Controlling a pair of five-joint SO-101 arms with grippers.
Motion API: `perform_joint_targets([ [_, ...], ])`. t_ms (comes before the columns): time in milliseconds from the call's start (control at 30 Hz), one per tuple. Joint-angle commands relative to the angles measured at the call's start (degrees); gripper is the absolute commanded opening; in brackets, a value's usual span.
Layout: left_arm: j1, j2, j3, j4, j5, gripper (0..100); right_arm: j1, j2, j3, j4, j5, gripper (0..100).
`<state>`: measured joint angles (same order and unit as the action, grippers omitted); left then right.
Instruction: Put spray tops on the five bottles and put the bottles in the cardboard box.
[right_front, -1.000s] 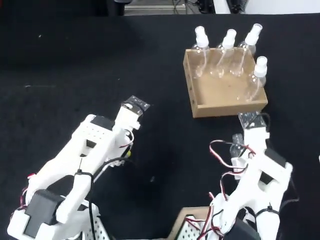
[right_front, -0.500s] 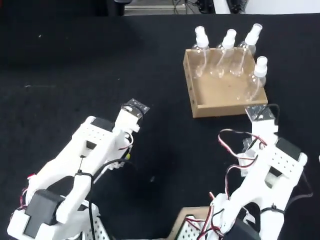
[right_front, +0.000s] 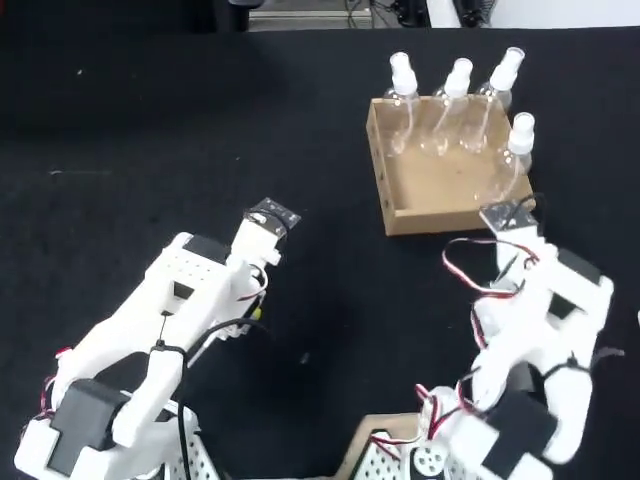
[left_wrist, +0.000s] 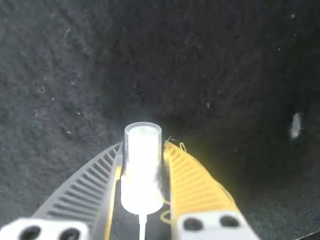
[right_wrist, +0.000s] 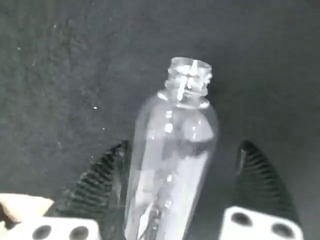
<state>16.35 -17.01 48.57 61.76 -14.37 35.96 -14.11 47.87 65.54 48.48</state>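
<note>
Black cloth covers the table (right_front: 120, 120), flecked with lint under both my wrists, and past its far edge a strip of pale floor (right_front: 310, 20) shows. My left hand (left_wrist: 144, 150) is clamped on a white spray top (left_wrist: 142, 175) over bare cloth, well apart from the cardboard box (right_front: 400, 215), where four capped bottles (right_front: 455, 100) lean. My right hand (right_wrist: 185, 147), just beside the box's near corner, is spread around an uncapped clear bottle (right_wrist: 175, 120), with one finger against it and the other apart.

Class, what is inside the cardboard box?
Four bottles with spray tops, along the box's far and right walls. An arm covers the near right corner.
</note>
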Motion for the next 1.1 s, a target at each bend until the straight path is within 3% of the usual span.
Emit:
perform_joint_targets([
  [0, 0.7, -2.4, -0.7, 0.4, -0.2, 4, -2.1, 1.9, -3.4, 0.4, 0.5, 27.2],
  [133, 0.7, -2.4, -0.7, 0.4, -0.2, 4, -2.1, 4.1, -3.6, 0.3, 0.2, 23.7],
  [233, 0.8, -2.5, -0.9, 0.4, -0.2, 4, -1.8, 4.3, -3.7, 0.3, 0.2, 2.4],
  [433, 0.4, -3.2, -4.4, 3.0, -0.2, 4, -5.3, -4.4, -9.4, 4.7, -4.3, 1.0],
  [600, 0.2, -3.2, -15.7, 14.7, -0.2, 4, -16.8, -20.8, -13.1, 12.7, -14.4, 1.0],
  [733, -4.9, -3.2, -26.3, 20.2, -0.2, 4, -27.9, -32.9, -14.7, 12.4, -25.1, 1.0],
  [900, -12.4, -3.2, -37.7, 21.2, -0.2, 4, -40.7, -36.4, -13.3, 2.6, -34.8, 1.1],
  [1067, -16.2, -3.2, -41.6, 20.7, -0.4, 4, -53.5, -36.4, -5.7, -12.2, -39.1, 1.1],
])
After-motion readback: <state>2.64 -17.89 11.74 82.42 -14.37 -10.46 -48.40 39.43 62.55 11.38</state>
